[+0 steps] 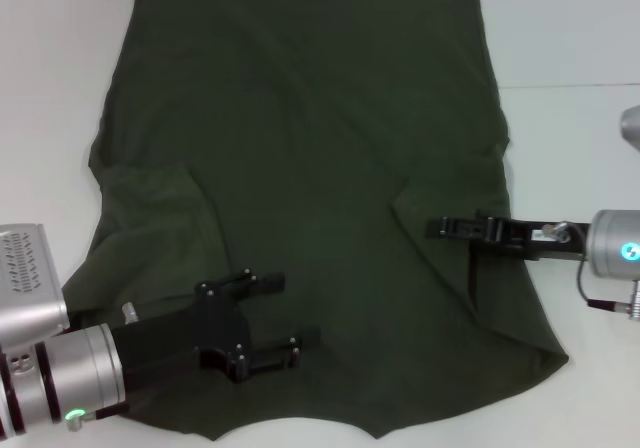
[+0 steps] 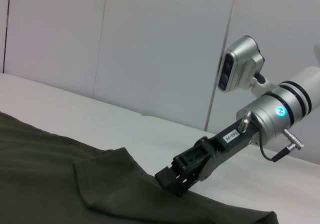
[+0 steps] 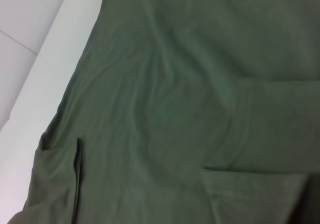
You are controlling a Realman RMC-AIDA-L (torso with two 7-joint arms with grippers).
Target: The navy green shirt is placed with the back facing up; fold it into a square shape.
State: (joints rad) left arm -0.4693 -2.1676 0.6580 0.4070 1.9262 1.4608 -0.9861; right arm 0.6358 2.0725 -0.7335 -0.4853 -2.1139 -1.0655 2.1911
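The navy green shirt (image 1: 300,118) lies spread flat on the white table and fills most of the head view. Both its side parts are folded inward. My left gripper (image 1: 283,315) is open, low over the shirt's near left part, with nothing between its fingers. My right gripper (image 1: 433,228) reaches in from the right and is open at the edge of the folded right flap. The left wrist view shows it (image 2: 165,179) at the raised fabric (image 2: 50,174). The right wrist view shows mostly shirt fabric (image 3: 175,84) with folded flaps.
The white table (image 1: 50,68) shows bare to the left, to the right and beyond the shirt. A seam runs across the table at the far right (image 1: 570,86). A pale panelled wall (image 2: 150,44) stands behind the table.
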